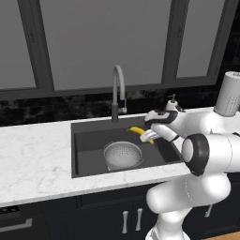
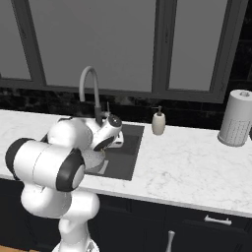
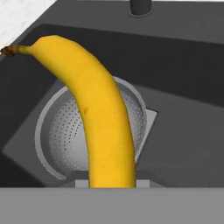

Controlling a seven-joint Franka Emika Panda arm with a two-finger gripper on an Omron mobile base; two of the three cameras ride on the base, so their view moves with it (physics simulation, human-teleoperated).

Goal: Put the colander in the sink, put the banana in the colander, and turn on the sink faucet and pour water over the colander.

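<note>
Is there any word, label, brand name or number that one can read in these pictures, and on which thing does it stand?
None can be read. The soap dispenser, the paper towel roll, the banana, the colander and the sink faucet bear no text.

1. Arm [image 1: 206,154]: glossy white rounded shells, bulbous segments.
2. Joints: dark grey-black rings between the shells, one at 3 o'clock in left base view.
3. Hand: white housing, dark trim.
</note>
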